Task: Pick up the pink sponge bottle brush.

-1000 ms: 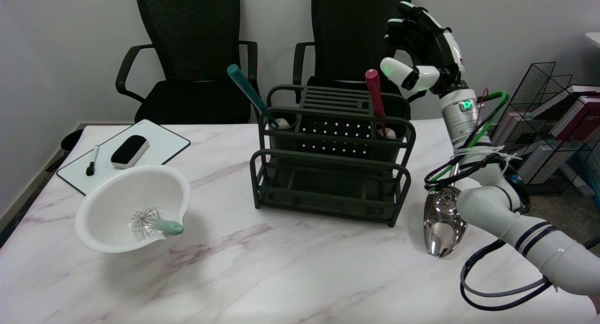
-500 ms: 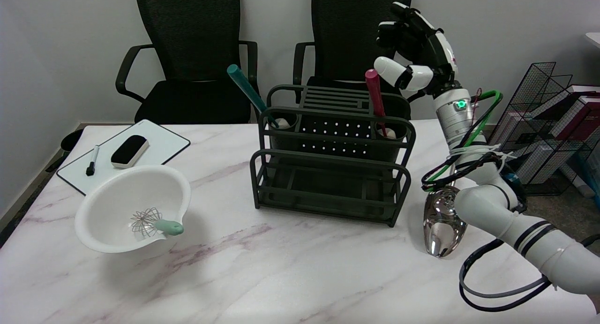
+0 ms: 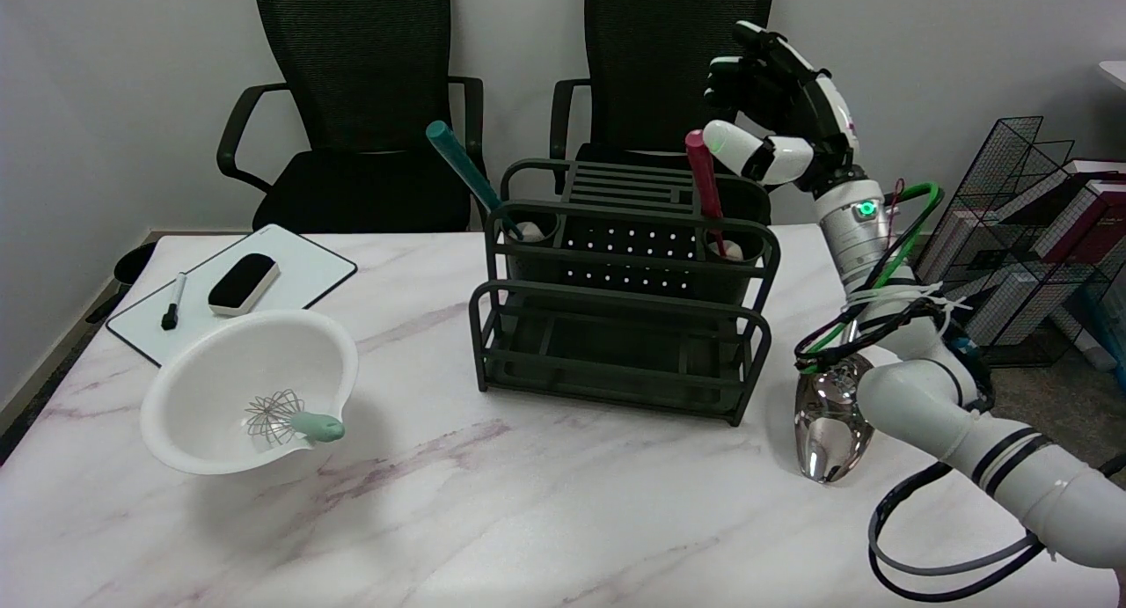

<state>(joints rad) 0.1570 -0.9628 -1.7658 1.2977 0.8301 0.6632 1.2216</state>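
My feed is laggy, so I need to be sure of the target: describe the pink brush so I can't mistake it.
Find the dark green rack in the middle of the table. Its back row has a round cup at each end; the pink brush stands in the right-hand cup, handle up, close to the right hand. The brush in the left cup is teal and leans left.

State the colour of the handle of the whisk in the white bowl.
The whisk handle is pale mint green; the head view shows it best.
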